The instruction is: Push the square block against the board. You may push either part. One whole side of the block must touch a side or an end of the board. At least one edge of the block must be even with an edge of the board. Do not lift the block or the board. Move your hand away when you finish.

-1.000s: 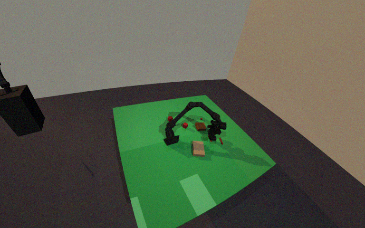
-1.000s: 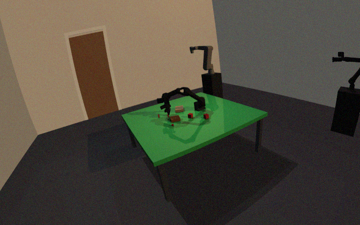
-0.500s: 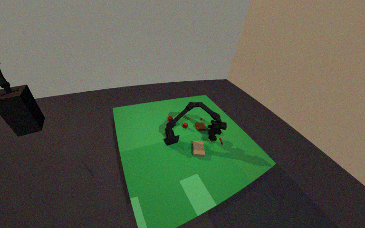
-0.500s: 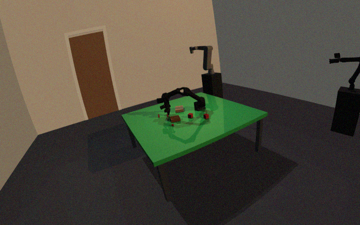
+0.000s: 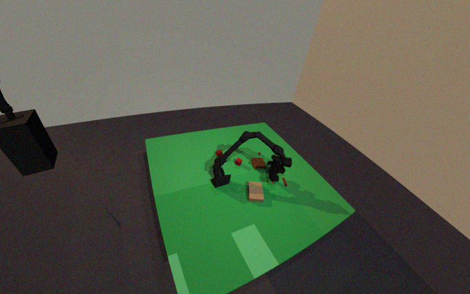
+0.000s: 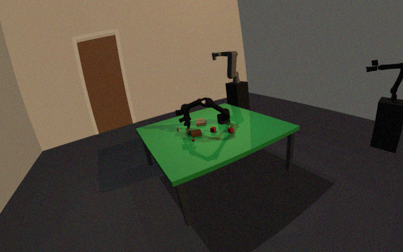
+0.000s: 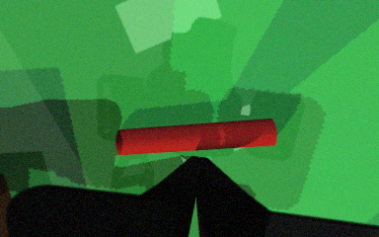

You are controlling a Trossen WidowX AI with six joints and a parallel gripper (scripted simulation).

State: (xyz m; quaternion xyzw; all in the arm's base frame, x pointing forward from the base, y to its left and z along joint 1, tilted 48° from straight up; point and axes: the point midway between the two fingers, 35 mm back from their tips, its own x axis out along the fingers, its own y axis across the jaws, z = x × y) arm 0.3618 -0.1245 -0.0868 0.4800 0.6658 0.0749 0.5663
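Note:
The brown square block [image 5: 257,163] [image 6: 195,133] lies flat on the table. The longer tan board [image 5: 255,192] [image 6: 200,122] lies flat, apart from the block, with a clear gap between them. A sliver of brown [image 7: 3,209], probably the block, shows at the left edge of the wrist view. My gripper [image 5: 274,179] [image 6: 188,127] [image 7: 197,164] is shut with nothing between its fingers. It points down beside the block, on the side away from the arm's base. Its exact height above the table is hard to tell.
A red rod [image 7: 197,136] lies just beyond my fingertips. A red rod [image 5: 284,181] [image 6: 178,129] also shows in the top and exterior views, with a partly hidden red piece [image 5: 272,181] by the gripper. Two red cubes [image 5: 238,162] [image 5: 218,152] and a small red piece [image 5: 259,153] [image 6: 193,139] lie on the green table [image 5: 194,222].

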